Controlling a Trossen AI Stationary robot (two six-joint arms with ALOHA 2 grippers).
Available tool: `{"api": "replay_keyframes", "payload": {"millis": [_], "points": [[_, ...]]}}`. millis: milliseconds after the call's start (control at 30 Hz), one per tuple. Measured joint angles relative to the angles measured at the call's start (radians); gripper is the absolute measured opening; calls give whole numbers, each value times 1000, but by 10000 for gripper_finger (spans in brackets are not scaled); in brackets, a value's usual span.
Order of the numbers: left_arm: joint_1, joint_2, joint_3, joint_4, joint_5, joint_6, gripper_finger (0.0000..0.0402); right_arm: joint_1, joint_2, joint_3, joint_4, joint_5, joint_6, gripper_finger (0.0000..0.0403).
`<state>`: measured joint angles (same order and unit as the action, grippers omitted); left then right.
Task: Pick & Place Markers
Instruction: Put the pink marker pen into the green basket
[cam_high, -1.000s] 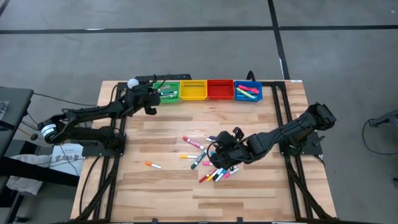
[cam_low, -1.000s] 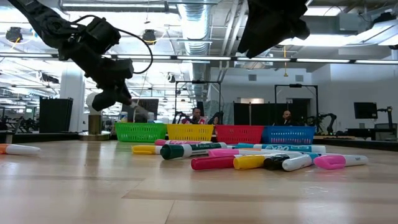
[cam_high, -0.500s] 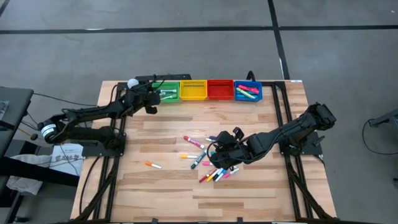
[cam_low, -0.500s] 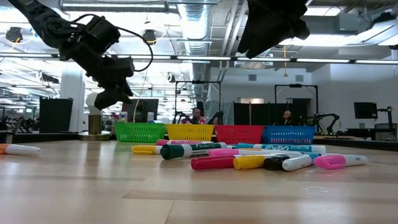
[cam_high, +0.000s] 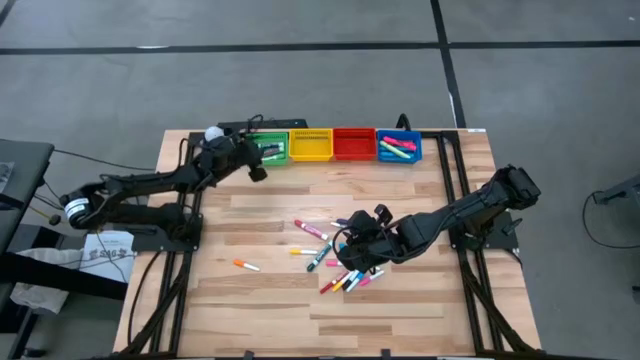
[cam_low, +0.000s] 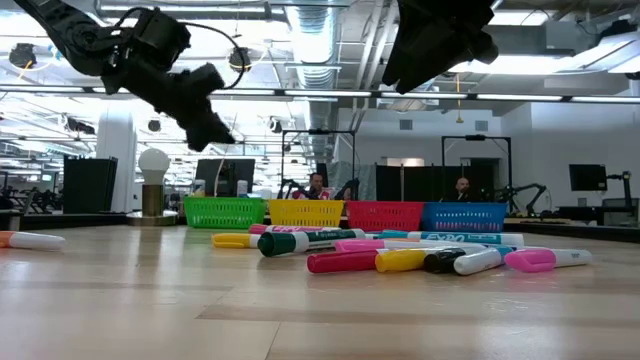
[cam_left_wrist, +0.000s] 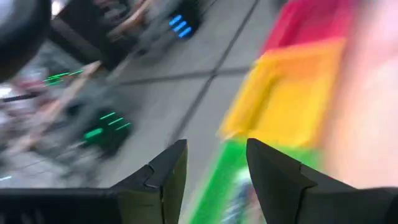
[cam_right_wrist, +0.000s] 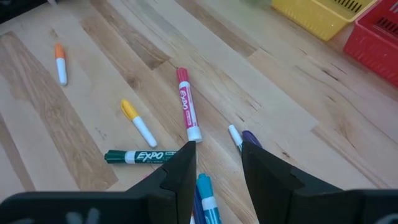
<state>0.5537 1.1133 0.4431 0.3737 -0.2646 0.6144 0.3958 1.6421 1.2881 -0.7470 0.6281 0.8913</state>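
My left tool (cam_high: 257, 172) hangs in the air just in front of the green bin (cam_high: 270, 149), fingers (cam_left_wrist: 163, 177) spread with nothing between them — green markers (cam_high: 268, 152) lie in that bin just beyond it. My right tool (cam_high: 352, 250) hovers low over the pile of markers (cam_high: 345, 278) in the middle of the counter (cam_high: 420, 310); its fingers (cam_right_wrist: 180, 177) stand parted and empty, with a green Expo marker (cam_right_wrist: 142, 156) and a red one (cam_right_wrist: 185, 106) just ahead of them. An orange-capped marker (cam_high: 246, 265) lies apart, well off to the side of the pile. The blue bin (cam_high: 400, 147) — far from both tools — holds pink and green markers.
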Motion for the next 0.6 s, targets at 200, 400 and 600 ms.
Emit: {"api": "replay_keyframes", "payload": {"millis": [200,400,600], "points": [[-104,1,0,1,510,-203,159,0,0,0,0,0,0,118],[-245,44,1,-4,791,-204,147,0,0,0,0,1,0,118],[-321,189,0,10,789,-195,145,-7,0,0,0,4,0,118]]}}
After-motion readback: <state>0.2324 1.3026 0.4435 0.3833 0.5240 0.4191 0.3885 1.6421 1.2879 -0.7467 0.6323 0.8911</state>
